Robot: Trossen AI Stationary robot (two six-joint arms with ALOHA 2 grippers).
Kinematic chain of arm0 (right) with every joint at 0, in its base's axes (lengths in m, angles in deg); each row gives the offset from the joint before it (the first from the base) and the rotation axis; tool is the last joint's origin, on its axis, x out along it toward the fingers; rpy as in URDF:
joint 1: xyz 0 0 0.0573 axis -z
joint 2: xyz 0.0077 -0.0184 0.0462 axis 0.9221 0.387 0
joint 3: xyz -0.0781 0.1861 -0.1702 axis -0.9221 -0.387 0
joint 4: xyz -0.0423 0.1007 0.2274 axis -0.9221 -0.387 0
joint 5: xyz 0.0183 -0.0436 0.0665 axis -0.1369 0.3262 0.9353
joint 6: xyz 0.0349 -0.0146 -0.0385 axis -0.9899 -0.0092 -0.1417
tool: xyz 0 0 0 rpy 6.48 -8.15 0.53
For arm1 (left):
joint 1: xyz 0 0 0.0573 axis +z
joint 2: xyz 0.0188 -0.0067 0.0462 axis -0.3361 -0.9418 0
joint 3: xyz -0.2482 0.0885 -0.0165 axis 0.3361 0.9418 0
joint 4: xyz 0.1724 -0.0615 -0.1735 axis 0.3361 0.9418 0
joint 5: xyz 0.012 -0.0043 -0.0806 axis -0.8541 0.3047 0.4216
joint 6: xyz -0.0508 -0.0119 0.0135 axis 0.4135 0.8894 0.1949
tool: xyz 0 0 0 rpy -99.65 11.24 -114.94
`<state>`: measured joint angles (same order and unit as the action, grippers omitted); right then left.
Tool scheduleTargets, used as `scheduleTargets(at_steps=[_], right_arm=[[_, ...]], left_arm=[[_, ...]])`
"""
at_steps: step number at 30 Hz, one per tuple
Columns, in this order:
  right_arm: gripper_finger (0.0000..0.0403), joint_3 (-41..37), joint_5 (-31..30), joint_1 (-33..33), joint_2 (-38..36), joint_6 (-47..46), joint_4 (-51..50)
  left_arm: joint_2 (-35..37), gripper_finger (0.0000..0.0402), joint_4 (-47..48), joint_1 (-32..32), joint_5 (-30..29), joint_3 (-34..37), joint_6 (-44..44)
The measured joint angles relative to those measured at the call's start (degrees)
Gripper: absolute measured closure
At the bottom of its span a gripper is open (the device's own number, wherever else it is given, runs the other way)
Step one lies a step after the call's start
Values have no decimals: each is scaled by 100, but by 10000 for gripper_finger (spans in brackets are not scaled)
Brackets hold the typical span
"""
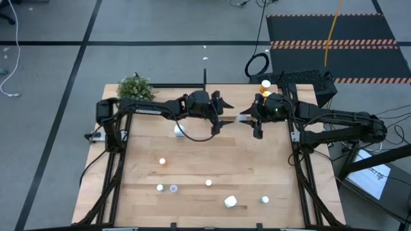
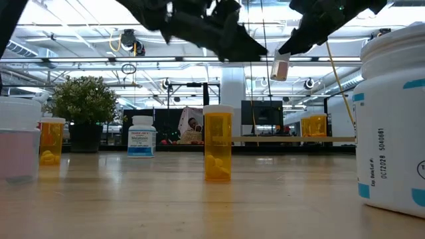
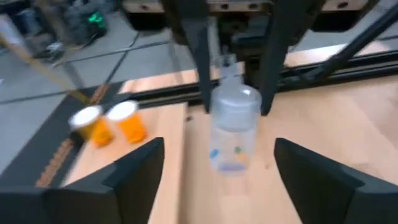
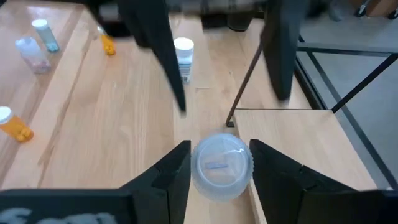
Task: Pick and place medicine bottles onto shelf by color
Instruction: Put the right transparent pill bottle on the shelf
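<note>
The big wooden bench [image 1: 212,163] holds a bushy green plant [image 1: 135,87] at its far left corner. A white bottle [image 1: 179,131] stands near the middle. Closer to the front stand an orange bottle [image 1: 162,162], two small bottles side by side [image 1: 167,188], one more orange one [image 1: 209,183], a big white bottle [image 1: 230,202] and another small bottle [image 1: 264,200]. The small raised shelf [image 4: 292,143] sits at the far side, with a thin black post [image 1: 205,77] at its corner. Two orange bottles [image 1: 265,88] stand on the shelf.
</note>
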<state>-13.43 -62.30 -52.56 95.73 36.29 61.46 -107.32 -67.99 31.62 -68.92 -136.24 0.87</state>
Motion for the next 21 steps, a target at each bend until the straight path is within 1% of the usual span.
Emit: scheduleTargets(at_steps=[1, 3, 5, 8, 11, 13, 15, 17, 21], right_arm=[[257, 10, 118, 129, 0, 47, -18], [256, 108, 258, 429, 29, 174, -59], [257, 248, 466, 767, 69, 329, -70], [257, 563, 851, 1356, 218, 660, -213], [255, 969, 1294, 1962, 543, 948, -379], [253, 1243, 1666, 2353, 810, 1075, -609], [252, 1527, 1958, 2678, 1140, 1215, -709], [252, 1733, 2132, 2976, 1447, 1389, -839], [253, 1958, 2388, 3508, 1989, 1751, -903]], left_arm=[[174, 82, 310, 13, -129, 3, 3], [463, 73, 574, 20, -377, 2, 6], [806, 70, 1019, 22, -565, 2, 57], [1244, 73, 1333, 15, -919, 0, 159], [1586, 88, 1693, 20, -1164, 0, 206], [1791, 101, 2106, 28, -1192, 6, 210], [1856, 114, 2181, 37, -1198, -2, 212], [1908, 127, 2390, 50, -1230, 46, 212], [1912, 149, 2367, 74, -1339, 179, 190]])
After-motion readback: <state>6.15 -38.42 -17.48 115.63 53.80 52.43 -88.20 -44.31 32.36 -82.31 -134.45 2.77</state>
